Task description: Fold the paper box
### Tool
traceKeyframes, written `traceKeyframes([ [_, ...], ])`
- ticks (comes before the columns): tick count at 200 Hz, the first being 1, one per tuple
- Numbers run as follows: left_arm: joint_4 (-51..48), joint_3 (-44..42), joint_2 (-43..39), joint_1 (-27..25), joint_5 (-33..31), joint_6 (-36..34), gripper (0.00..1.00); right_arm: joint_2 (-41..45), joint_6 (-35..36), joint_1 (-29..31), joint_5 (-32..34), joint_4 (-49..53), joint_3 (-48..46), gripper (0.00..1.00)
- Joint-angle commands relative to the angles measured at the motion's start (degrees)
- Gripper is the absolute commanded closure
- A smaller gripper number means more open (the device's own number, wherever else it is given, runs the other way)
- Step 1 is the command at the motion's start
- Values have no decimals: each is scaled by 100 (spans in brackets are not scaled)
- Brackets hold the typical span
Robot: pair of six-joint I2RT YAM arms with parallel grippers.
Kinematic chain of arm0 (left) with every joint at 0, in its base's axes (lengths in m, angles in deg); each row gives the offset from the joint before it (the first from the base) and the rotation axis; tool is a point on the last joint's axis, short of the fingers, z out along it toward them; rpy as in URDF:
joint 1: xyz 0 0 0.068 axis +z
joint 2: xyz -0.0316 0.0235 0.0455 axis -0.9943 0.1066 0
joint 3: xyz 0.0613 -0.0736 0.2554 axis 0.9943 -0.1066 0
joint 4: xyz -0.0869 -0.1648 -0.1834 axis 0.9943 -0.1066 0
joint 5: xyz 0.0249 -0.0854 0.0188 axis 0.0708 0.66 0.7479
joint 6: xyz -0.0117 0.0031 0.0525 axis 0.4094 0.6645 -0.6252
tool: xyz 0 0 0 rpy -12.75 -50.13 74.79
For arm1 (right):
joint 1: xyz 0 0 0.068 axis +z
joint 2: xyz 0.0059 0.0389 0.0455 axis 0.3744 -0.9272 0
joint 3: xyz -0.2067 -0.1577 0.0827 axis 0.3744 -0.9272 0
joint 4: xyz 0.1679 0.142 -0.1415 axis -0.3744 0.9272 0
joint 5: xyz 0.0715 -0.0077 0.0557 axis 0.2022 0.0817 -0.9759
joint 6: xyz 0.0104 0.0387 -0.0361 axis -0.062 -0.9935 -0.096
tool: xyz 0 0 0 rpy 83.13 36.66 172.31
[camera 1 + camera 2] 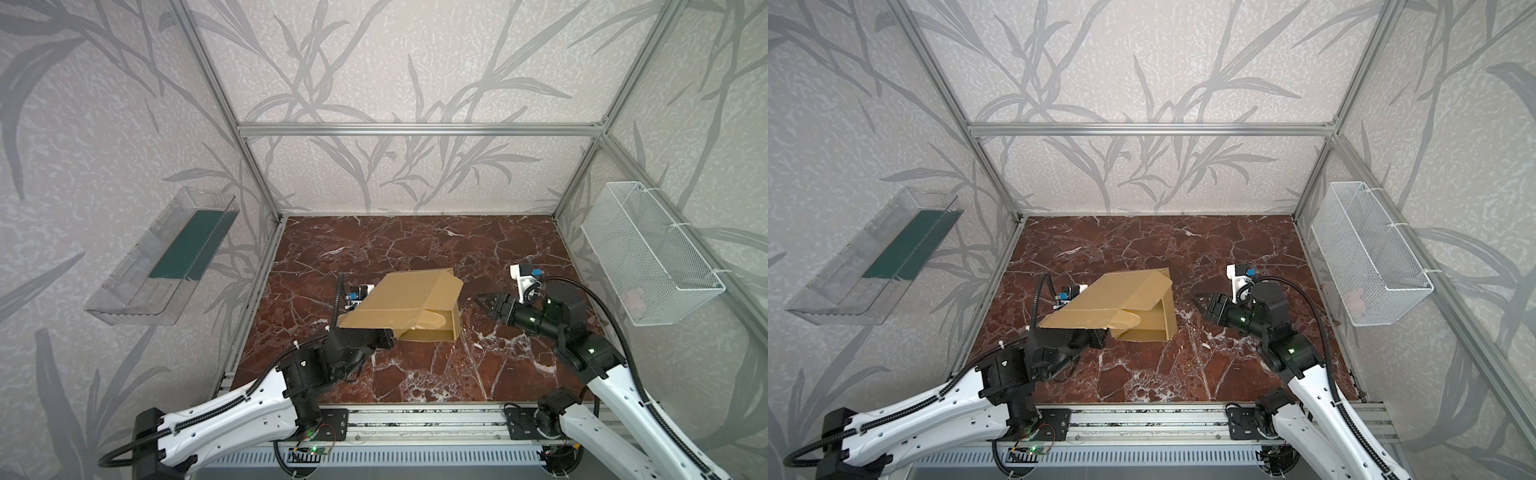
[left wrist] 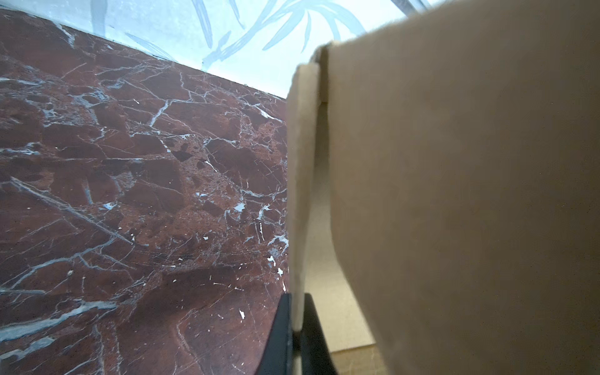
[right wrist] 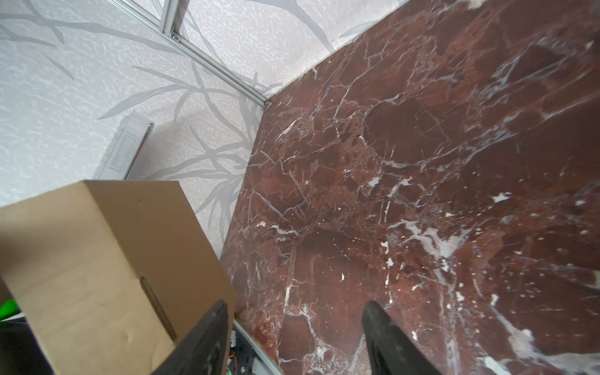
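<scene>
Starting at the left pincer (image 2: 296, 319): pinched shut on a thin cardboard edge, one black finger on each side. Gripping the paper box (image 2: 454, 194) by that flap. Hidden in both top views, buried under the box's big tilted panel, with only its wrist camera (image 1: 360, 291) poking out behind the cardboard. From that wrist view, tan board filling the whole side next to the pincer and blocking everything beyond.

Over to the right pincer (image 1: 481, 300) (image 1: 1200, 302): spread wide, gripping nothing. Tips aimed at the box's upright side wall, near it but apart, with a strip of bare marble tabletop (image 1: 415, 374) between. In its own wrist view (image 3: 295, 305), two dark fingers well apart and a tan box corner (image 3: 107, 259) just beside one of them.

Now the box itself (image 1: 409, 297) (image 1: 1121, 297): partly folded, plain tan, in the air between the two pincers. Held up off the marble, tilted over the left pincer, a rounded tab hanging off the raised panel.

Quick count: one box, two arms, two pincers, two wrist cameras, one tray, one basket.

Round the edges:
- Clear plastic tray (image 1: 166, 266) with a dark green liner, up on the side wall, well apart from the left pincer.
- White wire basket (image 1: 648, 257) on the opposite wall, behind the right pincer and well apart from it. Something pale inside, too blurred to tell.

Grey leaf-pattern wallpaper and an aluminium frame on all sides.
</scene>
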Motion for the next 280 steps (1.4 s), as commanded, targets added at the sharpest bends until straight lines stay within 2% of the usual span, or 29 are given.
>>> traceKeyframes([
  [1, -45, -7, 22, -170, -290, -289, 100, -218, -840, 52, -592, -1219, -376, 34],
  [17, 68, 53, 127, -318, -323, -368, 100, -366, -945, 300, -536, -1629, -515, 34],
  [39, 305, 117, 208, -491, -309, -517, 100, -401, -911, 663, -79, -1659, -554, 34],
  [70, 725, 73, 334, -666, -145, -631, 100, -749, -1415, 750, 45, -1977, -815, 34],
  [90, 940, 32, 415, -735, -54, -629, 100, -963, -1370, 1021, 220, -1749, -787, 35],
  [117, 1059, 15, 473, -830, -88, -653, 100, -1186, -1704, 1472, 238, -2359, -977, 35],
  [185, 912, 23, 560, -1045, -487, -536, 100, -955, -2121, 2198, 410, -3223, -1193, 35],
  [280, 284, 279, 743, -1275, -1211, -390, 100, -568, -2045, 2987, 954, -3140, -1272, 36],
])
